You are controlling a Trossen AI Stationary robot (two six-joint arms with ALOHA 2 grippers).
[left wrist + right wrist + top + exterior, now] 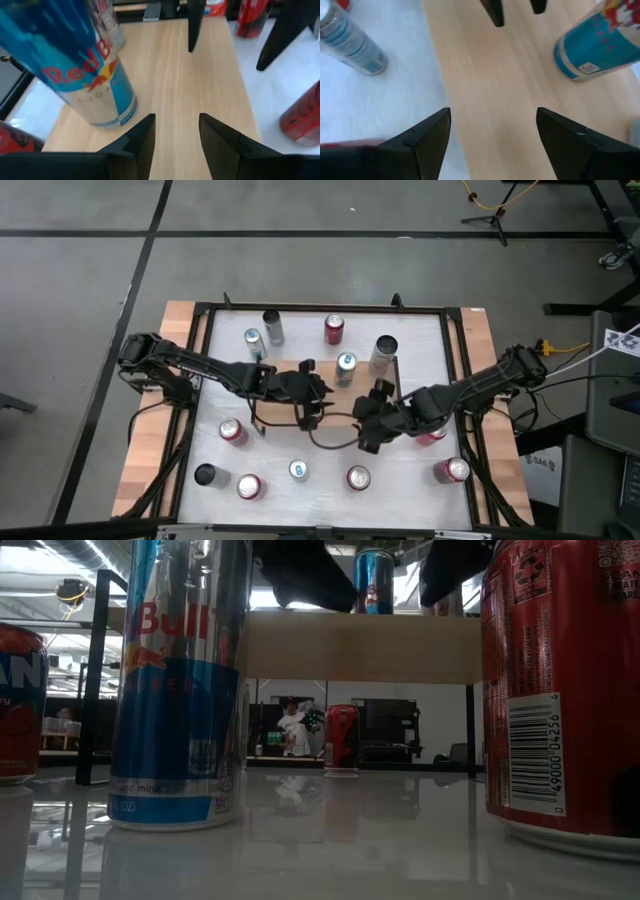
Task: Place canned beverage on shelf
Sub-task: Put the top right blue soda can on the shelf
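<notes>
The shelf (200, 75) is a light wooden board on thin black legs in the middle of the white table (420, 340). A blue Red Bull can (85, 75) stands upright on its base on the board, also seen in the high view as the blue can (346, 368). My left gripper (176, 117) hovers open over the board, beside that can and clear of it. My right gripper (492, 112) stands open wider over the board's other end (495, 90), facing the left one. Both hold nothing.
Several more cans stand on the table around the shelf: red ones (333, 330) (232, 430) (357, 477) (452, 470), silver and blue ones (273, 327) (383, 352) (298, 470). Five cans (180, 680) (560, 690) stand close to the near edge.
</notes>
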